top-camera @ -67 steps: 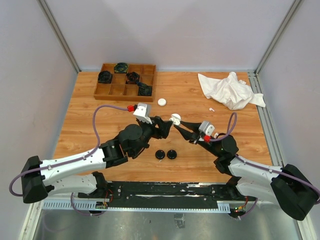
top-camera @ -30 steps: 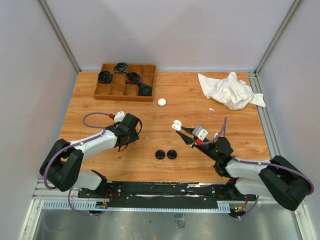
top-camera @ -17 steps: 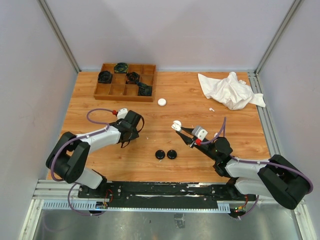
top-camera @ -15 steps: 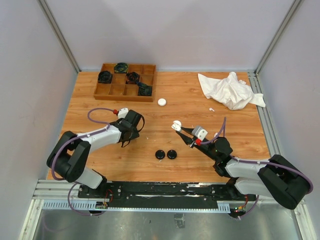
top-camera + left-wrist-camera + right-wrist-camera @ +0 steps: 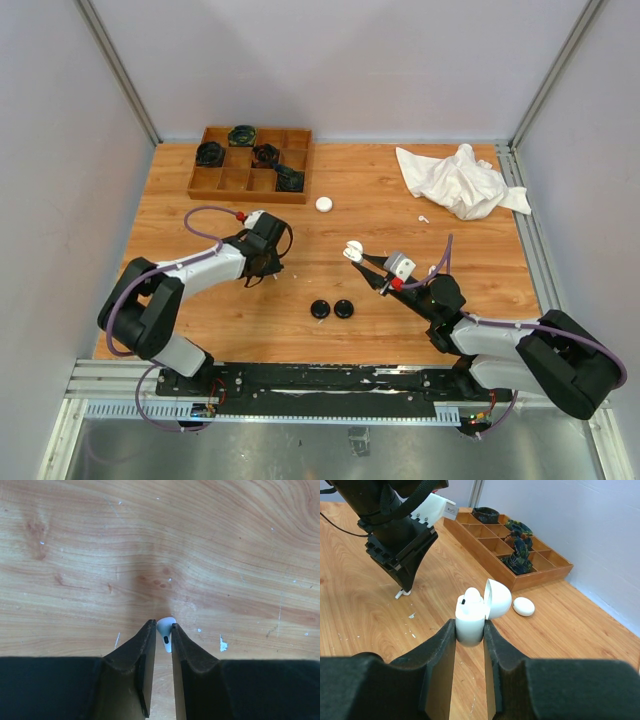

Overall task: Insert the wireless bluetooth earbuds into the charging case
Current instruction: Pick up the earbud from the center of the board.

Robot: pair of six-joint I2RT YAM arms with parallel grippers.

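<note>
I'm gripping with only my right arm.
Left gripper [image 5: 162,626] is part open around a white earbud [image 5: 165,636] on the table [image 5: 75,555]; right gripper [image 5: 469,629] is clamping the open charging case [image 5: 476,614].

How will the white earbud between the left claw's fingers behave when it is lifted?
The white earbud looks tiny, so probably very light. Its smooth rounded shell, if pinched only at the tips of the left claw, may slip or twist. Dropped on the table, it would likely roll.

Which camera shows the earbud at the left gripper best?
Left wrist view: the earbud sits close up at the left gripper. The right wrist view shows only a distant white speck; the top view doesn't show it.
</note>
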